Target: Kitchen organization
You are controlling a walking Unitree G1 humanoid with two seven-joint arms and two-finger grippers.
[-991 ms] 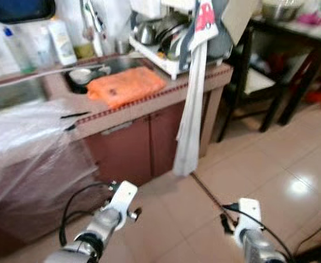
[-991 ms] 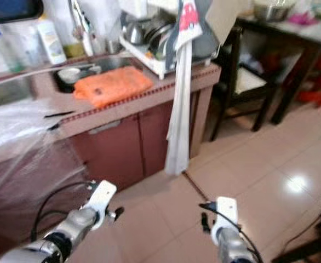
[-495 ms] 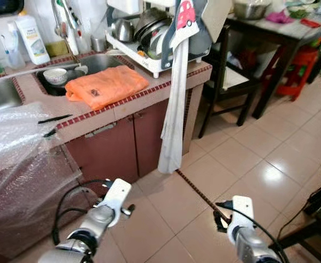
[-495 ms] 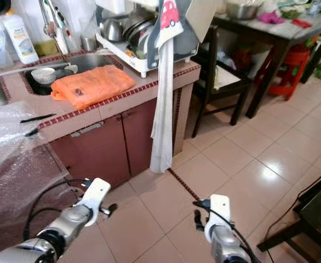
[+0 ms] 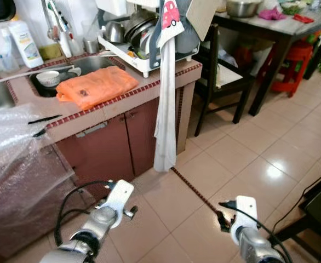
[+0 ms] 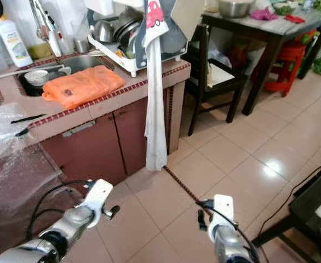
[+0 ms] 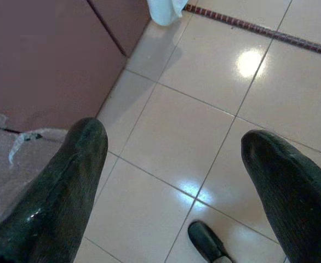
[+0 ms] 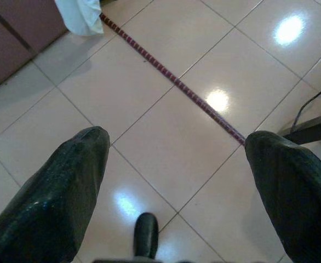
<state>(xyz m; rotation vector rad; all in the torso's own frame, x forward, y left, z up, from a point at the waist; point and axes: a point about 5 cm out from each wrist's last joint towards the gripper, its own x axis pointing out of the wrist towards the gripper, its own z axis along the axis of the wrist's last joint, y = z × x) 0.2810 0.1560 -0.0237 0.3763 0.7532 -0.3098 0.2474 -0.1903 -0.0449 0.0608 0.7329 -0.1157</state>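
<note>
Orange cloth [image 5: 96, 86] lies on the red-tiled worktop [image 5: 129, 97], well ahead of both jaws. Left gripper [image 7: 174, 181] and right gripper [image 8: 177, 181] hang spread, empty, over floor tiles [image 5: 242, 159]. Approach squarely before raising either arm.

The right gripper [image 8: 174, 181] hangs above the tiled floor [image 8: 166, 126], its two black fingers [image 8: 67, 186] spread wide apart with nothing between them. A dark red strip [image 8: 171, 79] runs diagonally across the pale tiles. The bottom of a white cloth [image 8: 78, 15] hangs beside a brown cabinet [image 8: 18, 24]. A small dark rounded thing [image 8: 145, 234], perhaps a foot, sits low between the fingers
</note>
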